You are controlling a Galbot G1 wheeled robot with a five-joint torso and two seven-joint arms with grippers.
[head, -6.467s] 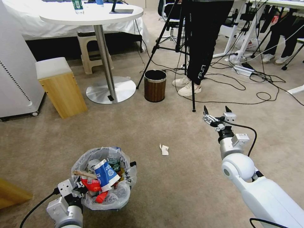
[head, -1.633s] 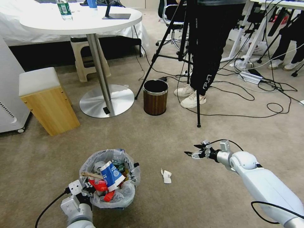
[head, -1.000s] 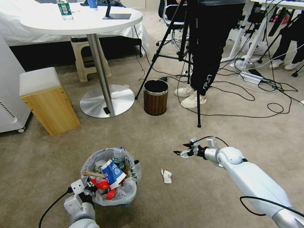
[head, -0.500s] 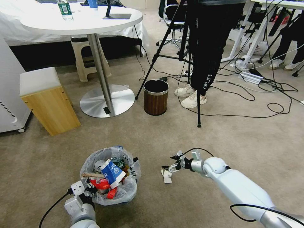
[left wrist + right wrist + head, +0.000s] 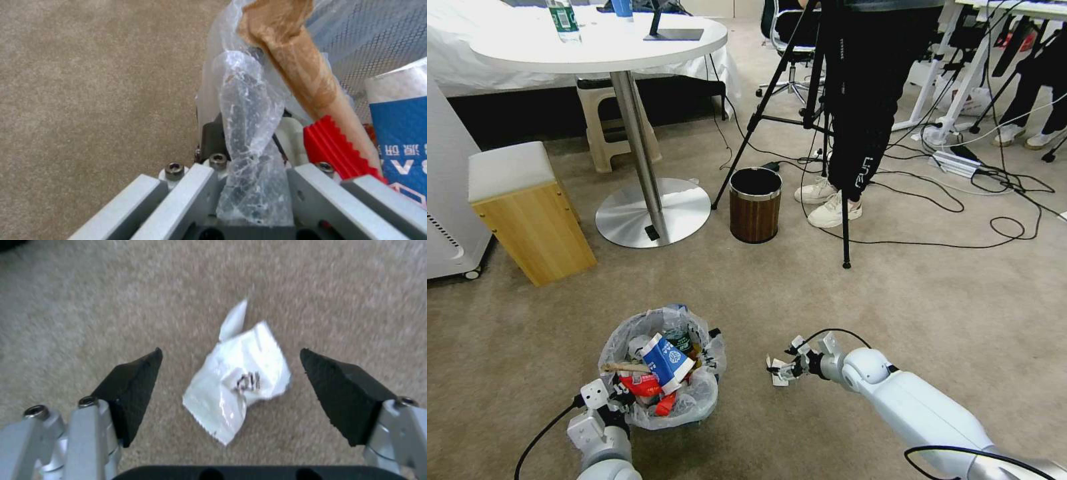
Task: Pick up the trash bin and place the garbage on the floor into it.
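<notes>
1. The right gripper (image 5: 778, 371), its black wedge-shaped fingers (image 5: 133, 386) spread wide apart, hangs low over the small crumpled white wrapper (image 5: 238, 386) lying flat on the beige short-pile carpet (image 5: 894, 293).
2. The wrapper sits between the two fingers, touching neither; its raised corner points to about 12 o'clock in the right wrist view.
3. To grip well, the fingers should probably sink until the tips brush the pile, then close across the wrapper's bulkier middle; a thin flat edge could slip free.
4. The small round trash bin lined with a crinkly translucent bag (image 5: 662, 367), already full of litter, lies near the wrapper at its 9 o'clock.
5. The left gripper (image 5: 615, 399) is clamped on the bin's rim at 7 o'clock, the bag film (image 5: 251, 140) bunched between its fingers.
</notes>
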